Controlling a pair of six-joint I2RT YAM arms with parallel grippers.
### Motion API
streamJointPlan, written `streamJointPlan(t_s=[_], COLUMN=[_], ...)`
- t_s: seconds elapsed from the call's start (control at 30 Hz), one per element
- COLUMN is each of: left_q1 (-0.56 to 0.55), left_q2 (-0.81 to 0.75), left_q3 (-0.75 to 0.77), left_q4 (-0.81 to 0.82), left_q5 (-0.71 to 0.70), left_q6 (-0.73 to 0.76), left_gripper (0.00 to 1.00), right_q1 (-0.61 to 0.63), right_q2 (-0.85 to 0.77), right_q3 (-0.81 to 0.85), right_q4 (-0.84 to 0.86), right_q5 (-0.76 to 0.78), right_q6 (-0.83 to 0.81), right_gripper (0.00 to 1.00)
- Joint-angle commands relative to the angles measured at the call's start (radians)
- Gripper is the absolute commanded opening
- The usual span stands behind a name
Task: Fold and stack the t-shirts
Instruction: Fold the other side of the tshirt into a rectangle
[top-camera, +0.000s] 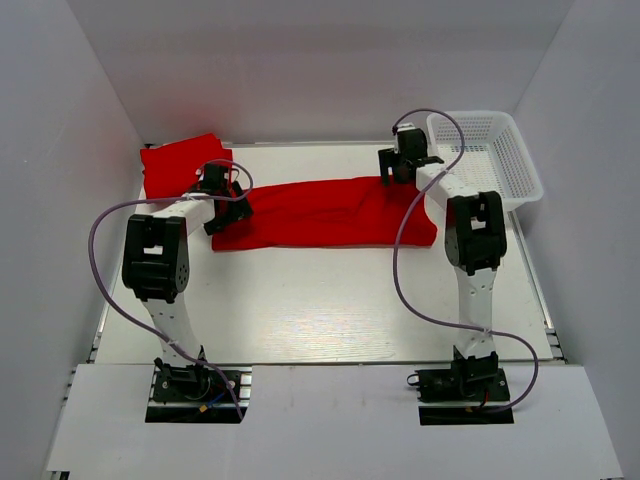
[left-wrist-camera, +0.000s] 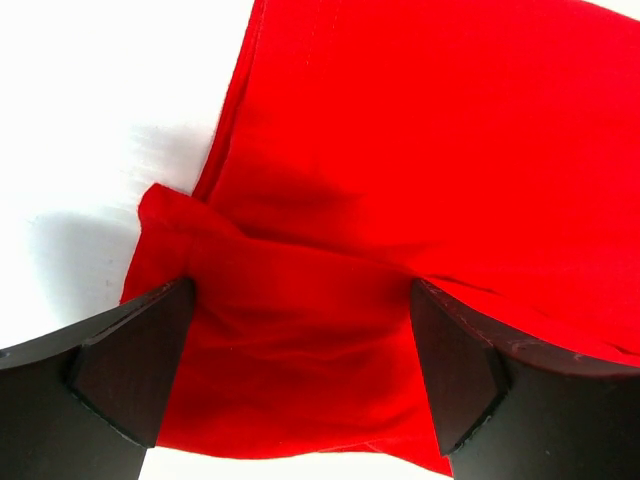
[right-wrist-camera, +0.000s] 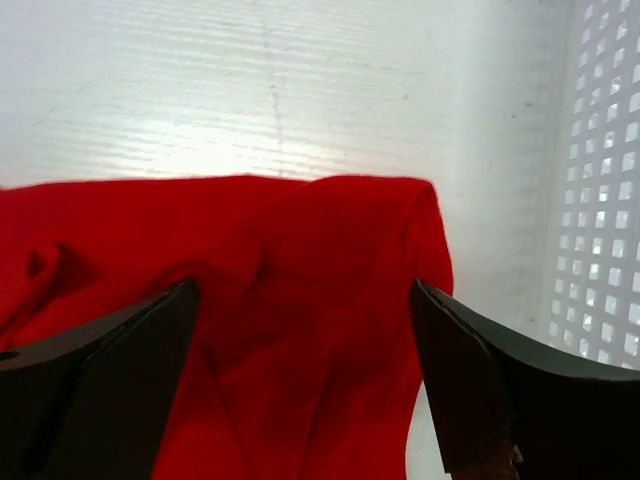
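One red t-shirt (top-camera: 330, 212) is lying as a long strip across the far half of the bench (top-camera: 320, 310), its long axis running left to right. The left hand (top-camera: 224, 200) is hanging over the strip's left end, fingers spread wide over the cloth and gripping nothing. The right hand (top-camera: 400, 165) is hovering over the strip's far right corner, likewise spread wide and holding nothing. Each arm is sitting at its own end, so the next fold is probably going to carry one end along that axis toward the other. A second t-shirt (top-camera: 180, 165) is resting folded in the far left corner, just beside the left hand. The white basket (top-camera: 525, 175) is standing at the far right edge, near the right hand, and may be crowding its swing.
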Motion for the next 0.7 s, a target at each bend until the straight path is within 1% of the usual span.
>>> streamJointPlan(t_s=[0.0,0.1,0.13,0.23,0.3,0.33,0.37,0.47,0.57,0.67], left_q1=[0.011,0.011,0.011,0.011,0.011,0.011,0.011,0.020,0.020,0.020], left_q2=[-0.001,-0.026,-0.026,-0.047,-0.057,-0.057,-0.057,-0.057,-0.057,-0.057], left_q3=[-0.054,-0.054,-0.054,-0.045,-0.045,-0.045,-0.045,-0.045,-0.056,-0.056], left_q4=[-0.127,-0.127,-0.127,-0.118,-0.109,-0.109,-0.109,-0.109,-0.100,-0.100], left_q5=[-0.001,0.010,0.010,0.010,0.019,0.019,0.019,0.019,0.019,0.019], left_q6=[0.002,0.002,0.002,0.002,0.002,0.002,0.002,0.002,0.002,0.002], left_gripper=[1.00,1.00,1.00,1.00,1.00,1.00,1.00,1.00,1.00,1.00], right_q1=[0.004,0.007,0.004,0.006,0.010,0.010,0.012,0.024,0.030,0.029], right_q2=[-0.128,-0.196,-0.210,-0.271,-0.285,-0.282,-0.270,-0.218,-0.164,-0.109], right_q3=[-0.010,-0.076,-0.105,-0.176,-0.202,-0.197,-0.179,-0.141,-0.098,-0.039], right_q4=[-0.039,-0.063,-0.060,-0.021,-0.007,-0.014,-0.026,-0.046,-0.053,-0.059], right_q5=[-0.079,-0.235,-0.281,-0.352,-0.436,-0.469,-0.556,-0.636,-0.676,-0.676], right_q6=[0.010,0.028,0.092,0.108,0.110,0.108,0.110,0.116,0.128,0.162], right_gripper=[0.91,0.91,0.91,0.91,0.91,0.91,0.91,0.91,0.91,0.91])
